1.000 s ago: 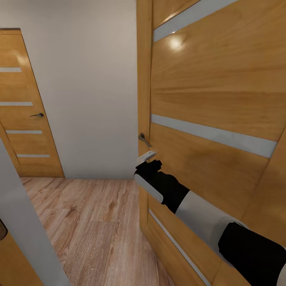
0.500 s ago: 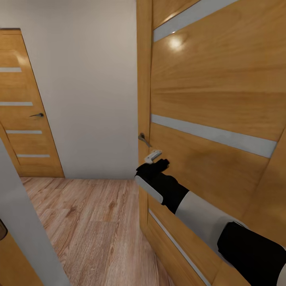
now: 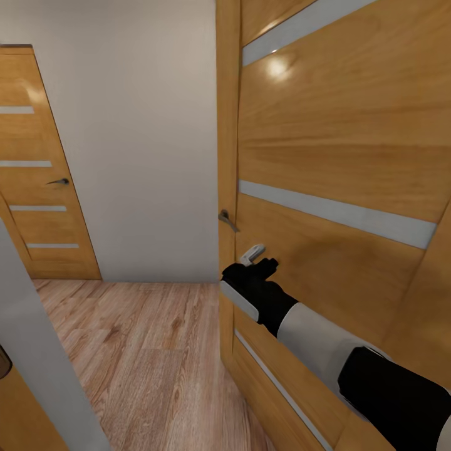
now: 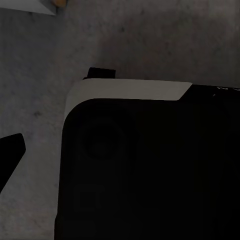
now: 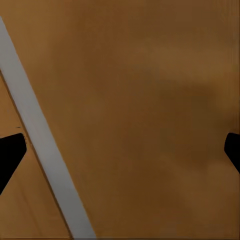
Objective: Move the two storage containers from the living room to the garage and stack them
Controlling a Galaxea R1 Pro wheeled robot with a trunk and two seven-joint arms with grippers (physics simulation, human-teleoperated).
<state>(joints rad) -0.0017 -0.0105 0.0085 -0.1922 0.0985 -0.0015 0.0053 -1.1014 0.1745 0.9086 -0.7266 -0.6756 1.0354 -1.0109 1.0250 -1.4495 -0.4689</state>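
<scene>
— What is seen from the head camera?

— A wooden door [image 3: 338, 144] with pale horizontal strips is seen close on the right, standing open at a slant, with a dark lever handle [image 3: 227, 220] near its left edge. The right arm [image 3: 326, 351] is stretched toward the door panel, and the right gripper [image 3: 255, 258] is held just below and beside that handle, close against the wood. Whether the panel is actually touched cannot be told.

— And how are its fingers set?

— In the right wrist view the two dark fingertips [image 5: 10, 155] are seen far apart at opposite edges of the picture, with nothing between them except the door's brown surface and one pale strip [image 5: 45, 150]. The gripper is spread wide and nothing is grasped.

— What about the left gripper?

— In the left wrist view a black and white robot part [image 4: 150, 160] is seen over a dark grey surface, and one dark fingertip [image 4: 10, 155] is seen at the edge. The setting of the left gripper cannot be told.

— Where are the storage containers?

— They cannot be located in these views. A white wall [image 3: 138, 138], a second wooden door [image 3: 41, 181] with its own handle at the far left, and a light wood plank floor [image 3: 150, 363] are seen.
</scene>
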